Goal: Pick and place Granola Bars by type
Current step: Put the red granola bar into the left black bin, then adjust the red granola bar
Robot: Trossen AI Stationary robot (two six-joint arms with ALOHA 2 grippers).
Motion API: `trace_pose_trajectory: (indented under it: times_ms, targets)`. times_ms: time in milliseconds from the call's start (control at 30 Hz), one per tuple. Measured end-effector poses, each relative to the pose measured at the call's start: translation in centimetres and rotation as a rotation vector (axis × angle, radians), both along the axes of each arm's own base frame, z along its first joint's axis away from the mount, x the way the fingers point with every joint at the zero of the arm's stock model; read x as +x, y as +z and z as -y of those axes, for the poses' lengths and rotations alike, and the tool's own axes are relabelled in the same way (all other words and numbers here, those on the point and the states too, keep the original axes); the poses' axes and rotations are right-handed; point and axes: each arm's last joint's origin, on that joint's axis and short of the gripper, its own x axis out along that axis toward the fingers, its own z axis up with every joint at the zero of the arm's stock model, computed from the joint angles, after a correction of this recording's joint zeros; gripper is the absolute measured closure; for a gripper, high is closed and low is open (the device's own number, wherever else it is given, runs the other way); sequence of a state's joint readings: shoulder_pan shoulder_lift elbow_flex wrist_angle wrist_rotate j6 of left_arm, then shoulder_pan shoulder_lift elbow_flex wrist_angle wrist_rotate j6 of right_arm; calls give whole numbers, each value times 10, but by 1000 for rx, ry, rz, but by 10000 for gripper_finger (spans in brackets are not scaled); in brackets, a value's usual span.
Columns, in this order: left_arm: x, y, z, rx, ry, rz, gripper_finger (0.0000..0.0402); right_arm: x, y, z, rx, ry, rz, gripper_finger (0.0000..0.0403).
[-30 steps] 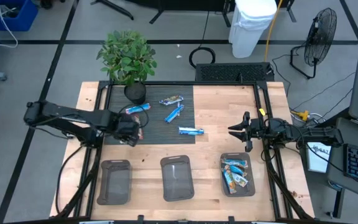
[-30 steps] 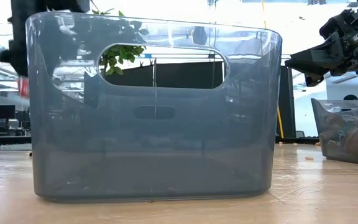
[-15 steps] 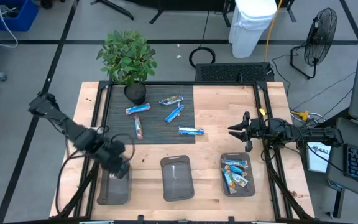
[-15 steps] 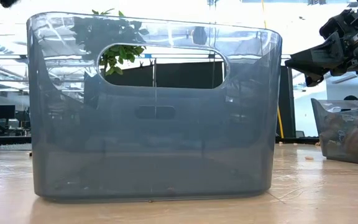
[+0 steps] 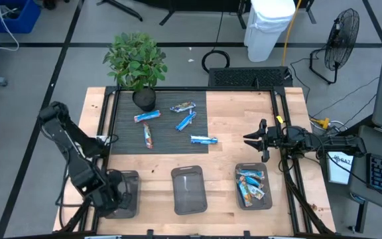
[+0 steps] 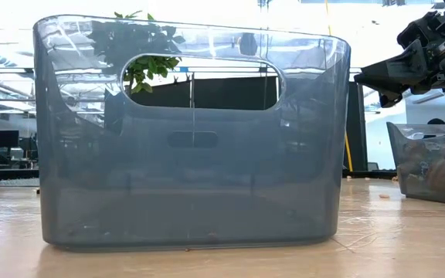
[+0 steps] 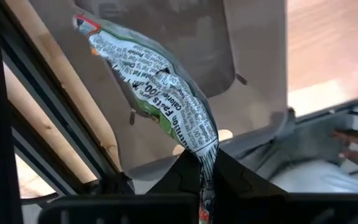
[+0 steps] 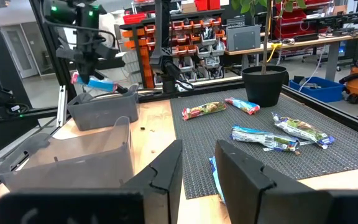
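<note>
Swung from mat to left bin [image 5: 122, 194]: left hand [image 5: 106, 194] clenched on bar [image 7: 160, 93]. Step: placing. Next: release. Right hand [image 5: 252, 139] parted, idle.

Sitting at 11 o'clock of the table [image 5: 244, 113]: a potted plant [image 5: 136, 63], leaves spreading over the black ribbed mat [image 5: 168, 139]. Lining up along the 6 o'clock edge: 3 clear bins [image 5: 189, 190]. Standing beyond 1 o'clock: a white trash can [image 5: 269, 23]. Resting on the floor at 2 o'clock: a black fan [image 5: 340, 40].
</note>
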State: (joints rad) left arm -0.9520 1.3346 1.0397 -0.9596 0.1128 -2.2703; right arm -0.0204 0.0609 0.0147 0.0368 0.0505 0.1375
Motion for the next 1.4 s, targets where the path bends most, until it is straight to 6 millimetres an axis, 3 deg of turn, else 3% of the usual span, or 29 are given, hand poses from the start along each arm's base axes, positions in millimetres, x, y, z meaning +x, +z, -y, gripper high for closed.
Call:
trace_pose_trajectory:
  times_ms: [400, 667, 933, 1167, 1400]
  targets:
    - [5, -12, 6, 55, -89, -4, 387, 0, 0, 0, 0, 0, -1, 316]
    - [5, -13, 5, 72, -83, 5, 318, 0, 0, 0, 0, 0, 0, 316]
    - [8, -13, 3, 144, -72, 96, 290, 0, 0, 0, 0, 0, 0, 316]
    - [17, -12, -15, 410, -299, 272, 289, 0, 0, 0, 0, 0, -1, 316]
    - [44, 5, -58, 1071, -443, 528, 289, 0, 0, 0, 0, 0, 0, 316]
